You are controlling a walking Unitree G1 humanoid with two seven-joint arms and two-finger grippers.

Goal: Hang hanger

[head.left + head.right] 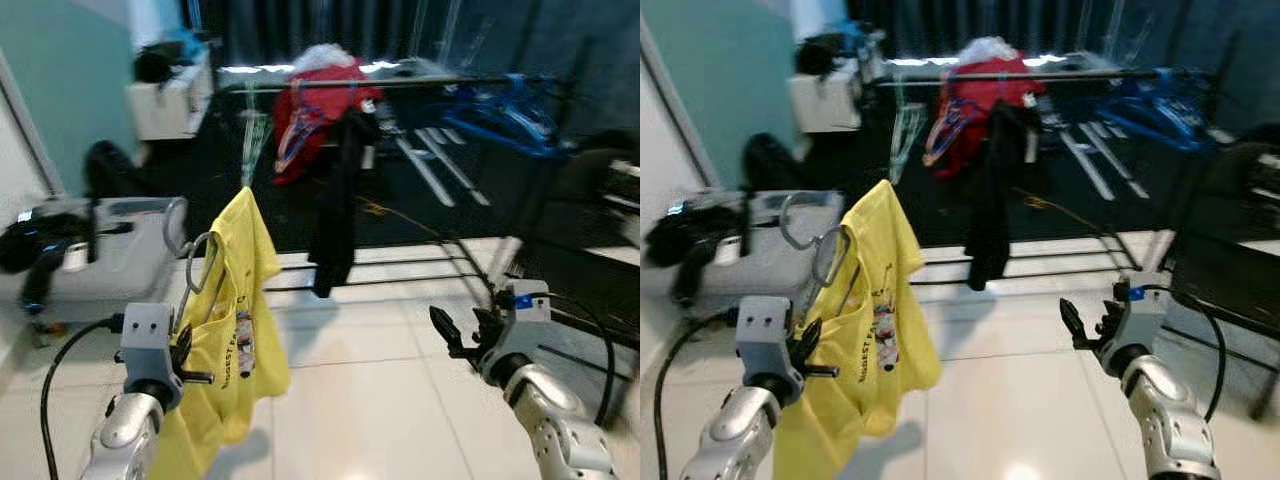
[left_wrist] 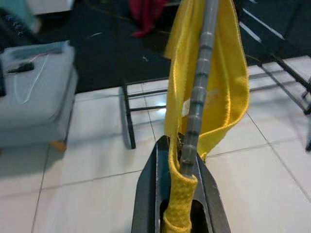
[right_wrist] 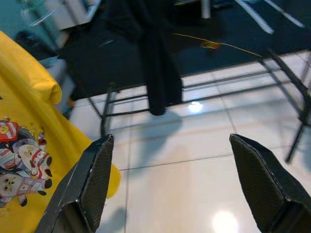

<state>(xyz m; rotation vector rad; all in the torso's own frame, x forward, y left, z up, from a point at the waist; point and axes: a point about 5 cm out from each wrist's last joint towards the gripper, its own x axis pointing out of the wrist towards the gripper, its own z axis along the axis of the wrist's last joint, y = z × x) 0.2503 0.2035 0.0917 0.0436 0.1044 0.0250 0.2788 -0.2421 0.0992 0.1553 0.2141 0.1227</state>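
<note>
The hanger (image 1: 196, 262), a grey metal one carrying a yellow T-shirt (image 1: 236, 330), sat in the lower left of the left eye view, its hook rising above the shirt's collar. The left end effector (image 2: 181, 182) was clenched on the hanger's bar with a fold of yellow cloth caught in the grip, as the left wrist view showed. The right end effector (image 3: 172, 182) was released, its fingers spread wide and holding nothing, low at the right of the frame over the white tiled floor (image 1: 380, 400). The clothes rack (image 1: 400, 82) ran across the upper middle of the frame, well apart from the hanger, with a red garment (image 1: 320, 115), a black garment (image 1: 335, 200) hanging down and blue hangers (image 1: 505, 115) towards its right end. The step in hand appeared to be carrying the hanger to the rail. To do it well, the robot would likely need to close in on the rack first, then raise the left arm so the hook cleared the rail from above before lowering onto it. A bare stretch of rail, perhaps between the black garment and the blue hangers, looked the safest target. The hook seemed tilted, so squaring its open side to the rail mattered. The trapped cloth might drag on release, so the grip should open only once the hook bore the weight.
</note>
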